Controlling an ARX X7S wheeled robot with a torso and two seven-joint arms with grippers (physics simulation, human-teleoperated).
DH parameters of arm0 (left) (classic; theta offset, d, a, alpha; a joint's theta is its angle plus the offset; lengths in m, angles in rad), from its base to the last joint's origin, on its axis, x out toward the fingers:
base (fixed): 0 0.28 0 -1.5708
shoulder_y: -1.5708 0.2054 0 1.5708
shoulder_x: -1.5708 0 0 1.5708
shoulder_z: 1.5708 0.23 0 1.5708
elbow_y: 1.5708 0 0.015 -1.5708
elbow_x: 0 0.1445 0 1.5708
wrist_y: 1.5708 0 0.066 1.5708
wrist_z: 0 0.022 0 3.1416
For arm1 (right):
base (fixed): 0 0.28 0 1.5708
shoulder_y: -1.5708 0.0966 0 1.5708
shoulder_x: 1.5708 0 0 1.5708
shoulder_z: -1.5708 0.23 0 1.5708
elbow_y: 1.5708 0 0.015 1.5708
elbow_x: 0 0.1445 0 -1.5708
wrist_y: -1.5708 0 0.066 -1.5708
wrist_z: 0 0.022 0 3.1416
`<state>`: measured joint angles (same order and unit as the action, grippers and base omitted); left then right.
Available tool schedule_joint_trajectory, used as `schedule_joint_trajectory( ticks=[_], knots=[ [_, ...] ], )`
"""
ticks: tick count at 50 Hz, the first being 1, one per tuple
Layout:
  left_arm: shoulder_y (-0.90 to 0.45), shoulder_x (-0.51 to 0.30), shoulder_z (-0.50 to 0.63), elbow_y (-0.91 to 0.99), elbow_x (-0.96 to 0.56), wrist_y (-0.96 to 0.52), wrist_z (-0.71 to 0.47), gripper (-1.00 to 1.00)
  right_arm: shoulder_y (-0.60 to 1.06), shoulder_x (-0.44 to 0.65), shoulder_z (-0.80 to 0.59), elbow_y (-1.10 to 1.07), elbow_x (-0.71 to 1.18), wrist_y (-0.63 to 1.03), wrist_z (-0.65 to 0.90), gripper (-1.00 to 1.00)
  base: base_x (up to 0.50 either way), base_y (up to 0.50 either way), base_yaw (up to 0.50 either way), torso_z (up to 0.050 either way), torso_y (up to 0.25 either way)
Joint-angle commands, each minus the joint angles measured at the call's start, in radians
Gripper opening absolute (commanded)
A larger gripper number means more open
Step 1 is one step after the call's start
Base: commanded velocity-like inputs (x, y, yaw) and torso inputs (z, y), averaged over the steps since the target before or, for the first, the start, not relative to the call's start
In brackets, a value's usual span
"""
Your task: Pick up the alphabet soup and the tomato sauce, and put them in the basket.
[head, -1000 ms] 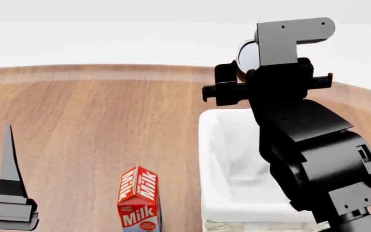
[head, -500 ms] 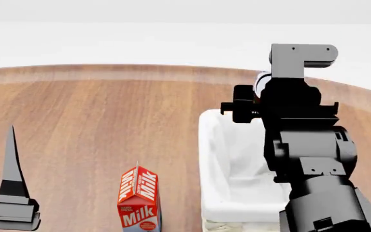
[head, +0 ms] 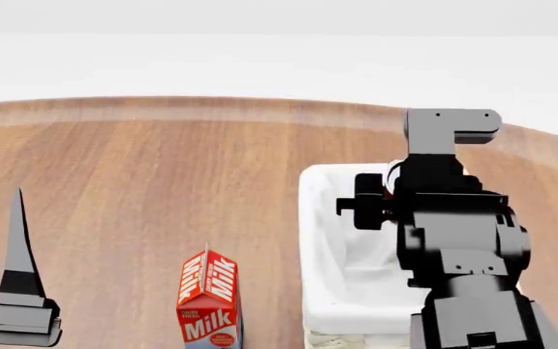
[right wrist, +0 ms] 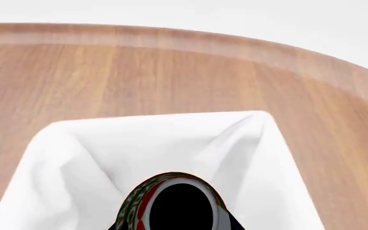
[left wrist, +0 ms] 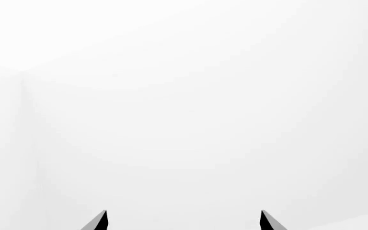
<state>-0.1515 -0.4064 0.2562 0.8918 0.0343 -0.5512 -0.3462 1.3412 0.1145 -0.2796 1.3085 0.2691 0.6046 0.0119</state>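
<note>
The right gripper (head: 395,190) hangs over the basket (head: 320,218), its black wrist and forearm covering most of the basket's right half in the head view. The jaws are closed around the tomato sauce (right wrist: 174,201): the right wrist view shows the can end-on directly in front of the camera, its red and green label curving around a dark circular end, with the white lining spread out behind it. In the head view only a thin sliver of red shows at the gripper's 9 o'clock side, so the can itself is almost wholly hidden there. Whether the can touches the lining cannot be told.

The left gripper (left wrist: 182,221) points out at a plain white wall; only two dark fingertips (left wrist: 98,221) show, set well apart with nothing between them. In the head view one of its tapered fingers stands upright at about 8 o'clock from the picture's centre.

The basket's cloth lining folds over the rim, and a strip of woven wicker shows at its near edge. A red and white milk carton (head: 209,304) stands upright just beside the basket, at its 9 o'clock. Both sit on a round wooden table (head: 143,182) with a paler edge band. Beyond the table the floor and walls are plain white. The alphabet soup is not visible in any view.
</note>
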Motion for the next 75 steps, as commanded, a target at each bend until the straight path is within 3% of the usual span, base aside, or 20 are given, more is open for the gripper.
schedule_joint_trajectory(
  ticks=[1, 34, 35, 50, 58, 75],
  knots=[
    [0.002, -0.002, 0.001, 0.000, -0.001, 0.000, -0.003, 1.00, -0.008, -0.012, 0.093, 0.000, -0.144, 0.032, -0.043, -1.00, 0.00, 0.00, 0.00, 0.000, 0.000],
    [0.002, -0.004, 0.001, -0.005, -0.007, 0.005, -0.011, 1.00, -0.019, -0.022, 0.182, 0.000, -0.247, 0.019, -0.049, -1.00, 0.00, 0.00, 0.00, 0.000, 0.000],
    [0.001, -0.004, 0.004, -0.005, -0.005, 0.004, -0.011, 1.00, -0.020, -0.023, 0.183, 0.000, -0.247, 0.030, -0.058, 1.00, 0.00, 0.00, 0.00, 0.000, 0.000],
    [0.005, -0.006, 0.002, -0.008, -0.010, 0.011, -0.015, 1.00, -0.019, -0.026, 0.197, 0.000, -0.255, -0.015, -0.050, 1.00, 0.00, 0.00, 0.00, 0.000, 0.000],
    [0.002, -0.007, 0.006, -0.012, -0.011, 0.011, -0.015, 1.00, -0.019, -0.025, 0.175, 0.000, -0.285, -0.239, 0.016, 1.00, 0.00, 0.00, 0.00, 0.000, 0.000],
    [-0.008, -0.009, 0.010, 0.002, -0.011, -0.011, -0.015, 1.00, 0.001, -0.020, 0.195, -0.001, -0.259, -0.497, 0.046, 1.00, 0.00, 0.00, 0.00, 0.000, 0.000]
  ],
)
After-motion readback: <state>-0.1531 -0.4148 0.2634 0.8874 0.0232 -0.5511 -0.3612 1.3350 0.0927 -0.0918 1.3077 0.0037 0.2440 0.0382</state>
